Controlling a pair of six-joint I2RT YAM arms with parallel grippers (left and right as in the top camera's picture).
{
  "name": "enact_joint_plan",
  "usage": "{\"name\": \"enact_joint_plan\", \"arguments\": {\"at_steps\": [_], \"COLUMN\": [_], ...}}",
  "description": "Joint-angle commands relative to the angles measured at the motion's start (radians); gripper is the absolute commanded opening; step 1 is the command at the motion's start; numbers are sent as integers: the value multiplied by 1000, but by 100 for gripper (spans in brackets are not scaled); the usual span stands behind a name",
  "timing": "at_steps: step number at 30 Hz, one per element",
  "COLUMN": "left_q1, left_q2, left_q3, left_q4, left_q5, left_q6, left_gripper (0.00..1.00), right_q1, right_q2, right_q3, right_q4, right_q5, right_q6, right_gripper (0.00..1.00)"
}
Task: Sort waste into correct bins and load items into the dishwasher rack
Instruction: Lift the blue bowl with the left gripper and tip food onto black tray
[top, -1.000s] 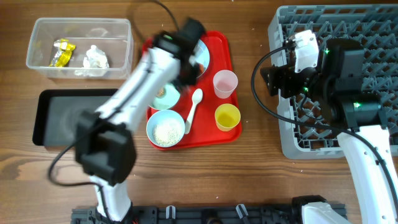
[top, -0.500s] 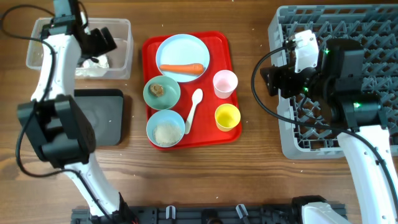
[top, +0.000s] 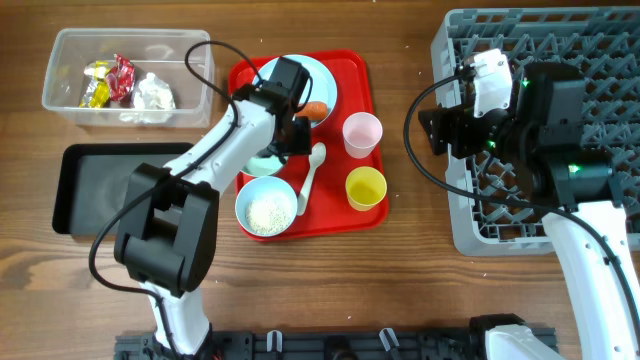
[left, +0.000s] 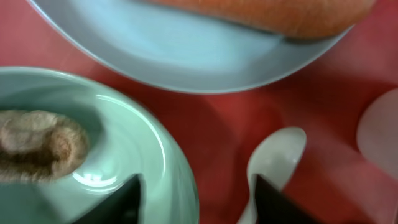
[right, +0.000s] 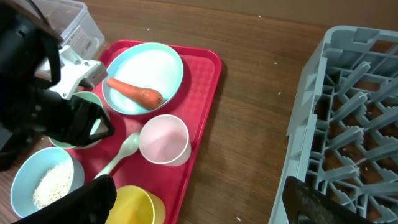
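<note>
Bowl (left: 140, 146) beneath downward-pointing left gripper (left: 199, 202)

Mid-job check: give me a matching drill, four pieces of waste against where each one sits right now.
Things:
1. carrot
2. brown lump
3. rice
4. red wrapper

Places:
A. plate
B. clear tub
C. bowl next to the plate
D. bowl farthest from the plate

Pairs: 1-A, 2-C, 3-D, 4-B
</note>
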Motion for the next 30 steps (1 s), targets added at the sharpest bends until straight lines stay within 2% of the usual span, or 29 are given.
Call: {"name": "enact_joint_plan", "arguments": {"at_steps": [1,3,5,9,12,15,18,22,24,28,30], "left_q1": [2,2,2,6,42,159,325,599,814,1065,1145], "left_q2": [6,6,6,-32,-194,-379,-431,-427,-427,-415,-389], "left_q3": [-66,-90,-106,-68,-2,-2,-8,-176,-307,-414,-420], "left_q4": [60,85,105,48,-47,-151,-264,-248,-165,-64,-61], "left_q5": [-16,-16,-16,0,44,48,79,462,733,1065,1216], "left_q6": [-28,-28,-28,-28,-28,-28,-17,201,367,514,606], "left_gripper": [36,26,4,4,4,4,4,4,4,4,4], "right_q1": [-2,-2,-2,-2,-2,-2,-2,-2,-2,-2,-2], "right_q2": [8,8,8,8,8,8,8,8,8,8,8], "right_q3": [16,16,16,16,16,16,16,16,16,16,16], "right_q4": [-4,-5,-5,-6,-5,-1,8,7,11,13,13], "right_q5": [6,6,6,6,7,7,7,6,6,6,6], "right_q6": [5,5,5,5,5,4,5,5,5,6,6], "right_gripper": [88,88,88,88,88,88,88,88,88,88,88]}}
